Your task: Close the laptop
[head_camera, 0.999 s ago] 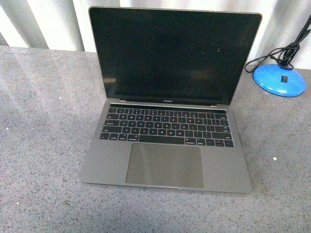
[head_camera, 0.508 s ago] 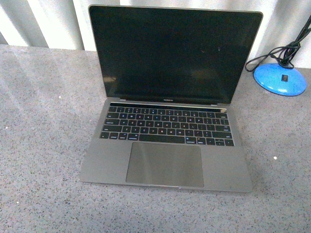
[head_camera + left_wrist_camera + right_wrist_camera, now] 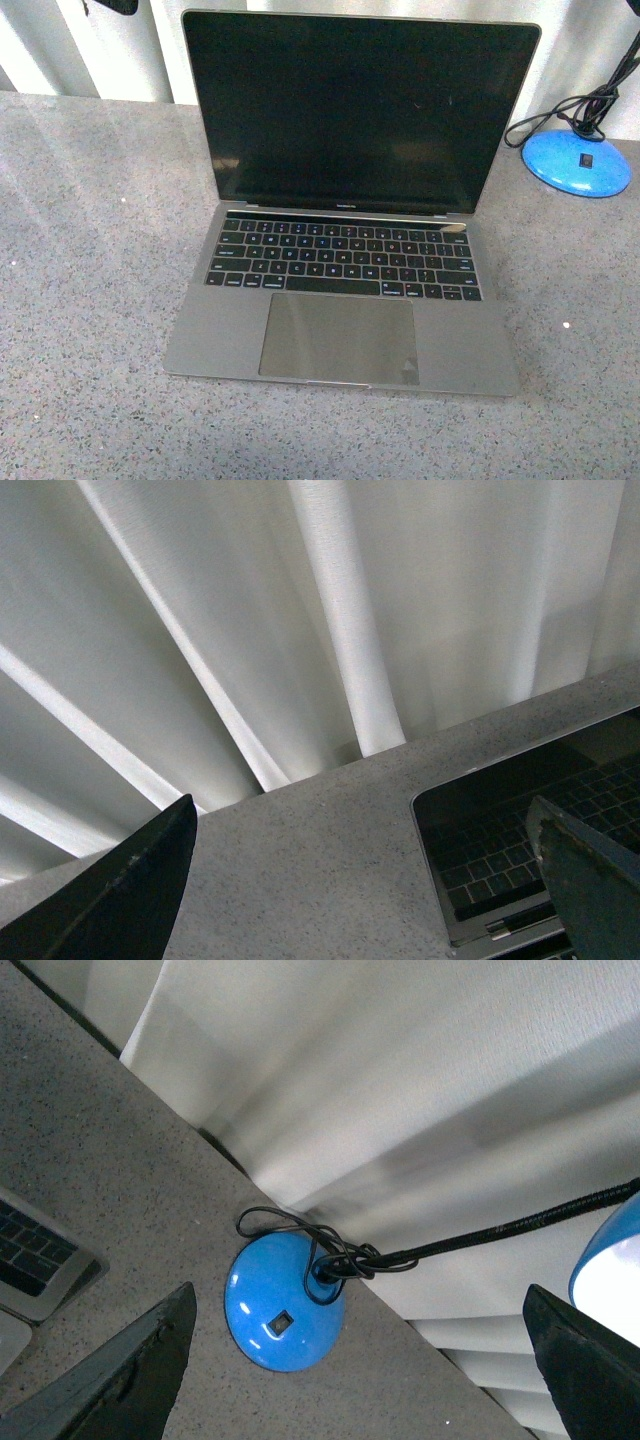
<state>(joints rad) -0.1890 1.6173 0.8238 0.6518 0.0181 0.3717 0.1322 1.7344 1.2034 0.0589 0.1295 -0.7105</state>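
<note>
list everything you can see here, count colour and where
laptop: one, grey with black screen and keys, lid open, middle of the table
lamp base: one, blue, round, on the table to the right of the laptop's screen
lamp neck: one, black, bendy, rising from the base
lamp shade: one, blue, only part of it shows in the right wrist view
cable: one, black, looped on top of the lamp base
table: one, speckled grey, under it all
curtain: one, white, pleated, behind the table
left gripper: one, black, open, empty, near the screen's corner
right gripper: one, black, open, empty, over the lamp base
</note>
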